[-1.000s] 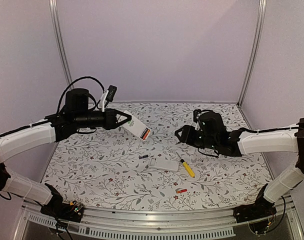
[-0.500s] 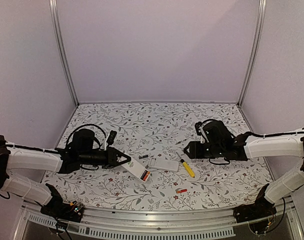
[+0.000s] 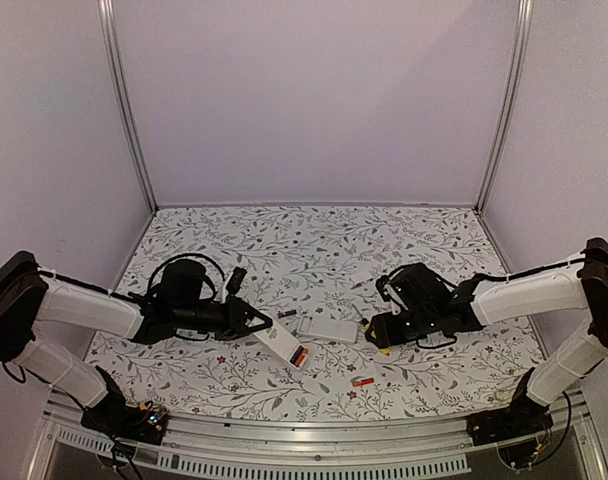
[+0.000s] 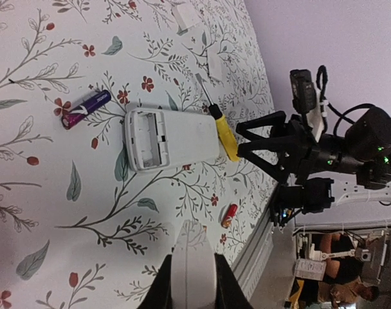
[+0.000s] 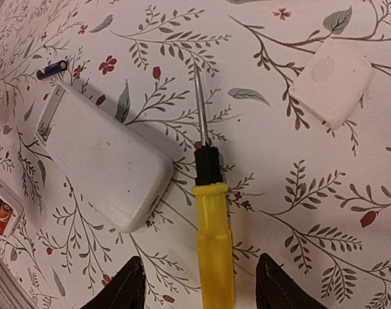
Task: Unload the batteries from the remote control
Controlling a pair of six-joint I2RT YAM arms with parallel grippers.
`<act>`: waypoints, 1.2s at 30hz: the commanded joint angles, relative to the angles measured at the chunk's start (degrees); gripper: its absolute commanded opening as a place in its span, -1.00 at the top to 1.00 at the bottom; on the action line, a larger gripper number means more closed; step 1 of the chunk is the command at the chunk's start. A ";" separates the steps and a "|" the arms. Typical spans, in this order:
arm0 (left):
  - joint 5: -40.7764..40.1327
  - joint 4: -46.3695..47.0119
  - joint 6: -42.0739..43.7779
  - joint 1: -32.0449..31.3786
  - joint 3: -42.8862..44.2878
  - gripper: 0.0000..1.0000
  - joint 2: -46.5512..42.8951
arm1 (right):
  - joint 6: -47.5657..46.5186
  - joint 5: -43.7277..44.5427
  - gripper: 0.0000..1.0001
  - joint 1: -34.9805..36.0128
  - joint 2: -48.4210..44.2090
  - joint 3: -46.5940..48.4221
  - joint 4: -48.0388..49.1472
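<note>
While the left hand [image 3: 258, 322] clamps a remote [image 3: 285, 345], the right hand [image 5: 199, 286] gapes over the screwdriver [image 5: 213, 248].

Soft, even lilac light leaves faint shadows on the surface [image 3: 284, 240], the overhead view bows at its edges, and the close left hand [image 4: 193, 286] blurs.
</note>
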 commanded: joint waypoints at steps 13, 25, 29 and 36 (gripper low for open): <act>4.32 -3.59 5.26 0.31 5.03 0.85 7.53 | -1.19 5.83 0.03 2.47 4.09 1.81 -4.19; -9.10 -18.27 13.28 1.60 8.88 -0.51 5.61 | 0.69 8.09 0.78 3.17 6.10 2.38 -3.28; -15.84 -22.18 14.35 2.47 8.86 -0.71 2.37 | 1.29 8.96 0.91 3.17 5.32 2.48 -3.64; -25.99 -28.52 16.07 2.75 9.17 -0.81 -8.79 | 1.09 9.50 1.00 3.18 -0.49 3.20 -3.79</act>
